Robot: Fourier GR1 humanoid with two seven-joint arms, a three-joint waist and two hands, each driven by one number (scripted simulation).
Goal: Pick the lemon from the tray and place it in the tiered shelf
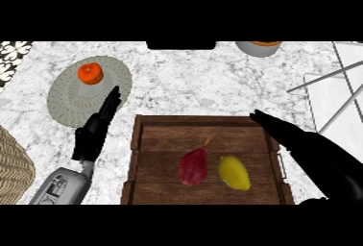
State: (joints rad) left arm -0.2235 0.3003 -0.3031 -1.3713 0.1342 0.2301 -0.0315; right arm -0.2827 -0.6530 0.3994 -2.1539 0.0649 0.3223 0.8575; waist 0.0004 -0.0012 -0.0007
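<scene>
Right hand (297,139) with fingers straight, nothing held, stretched across right rim of tray (205,119). Lemon (234,173) on tray floor just left of that hand, apart from it, beside red fruit (193,166). Left hand (96,134) likewise straight-fingered and empty, outside the tray.

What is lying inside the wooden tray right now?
Inside the wooden tray lie a yellow lemon and, at its left, a dark red fruit. The right hand covers the tray's right rim; what is under it cannot be seen.
</scene>
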